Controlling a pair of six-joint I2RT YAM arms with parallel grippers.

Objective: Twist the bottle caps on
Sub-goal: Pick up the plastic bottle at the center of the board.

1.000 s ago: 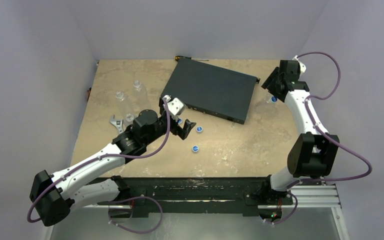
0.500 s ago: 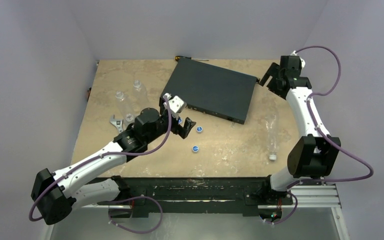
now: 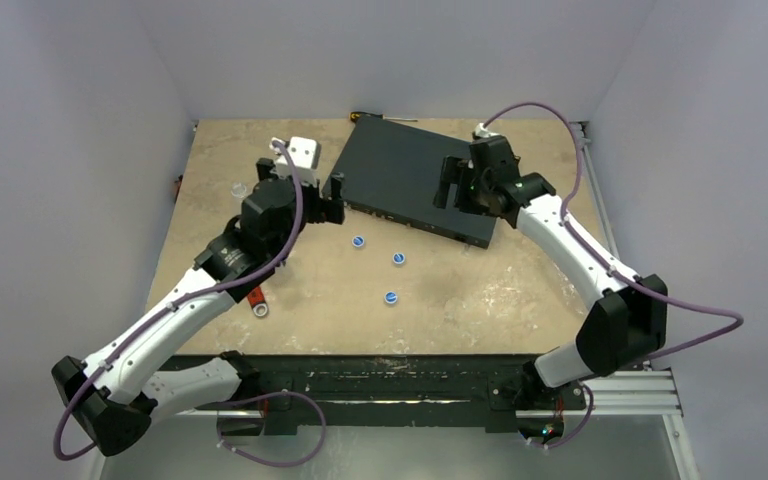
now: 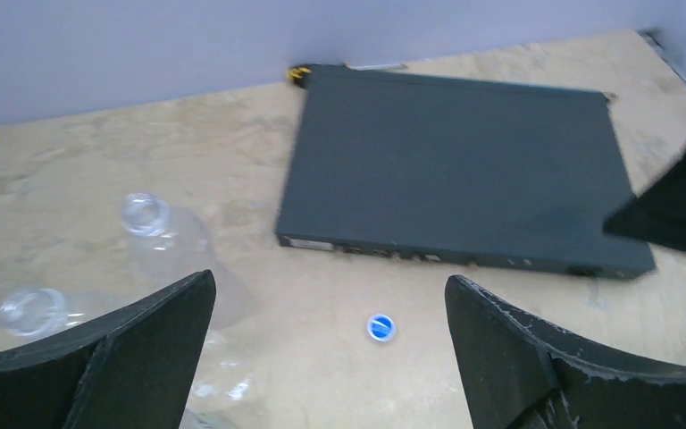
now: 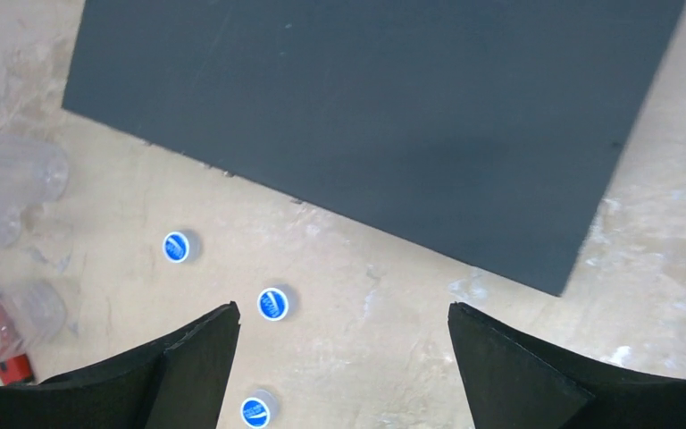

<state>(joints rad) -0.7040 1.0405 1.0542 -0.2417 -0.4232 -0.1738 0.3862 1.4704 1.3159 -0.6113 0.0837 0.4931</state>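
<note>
Blue caps (image 3: pixel 398 258): three lie loose on your table (image 3: pixel 520 290), one fitted.
Bottles (image 4: pixel 156 234): uncapped ones left of the black box (image 3: pixel 420 180).
Left gripper (image 4: pixel 330 286): jaws apart, empty.
Right gripper (image 5: pixel 344 313): jaws apart, empty, above the box.
Remaining: you likely have three caps yet to screw on.
</note>
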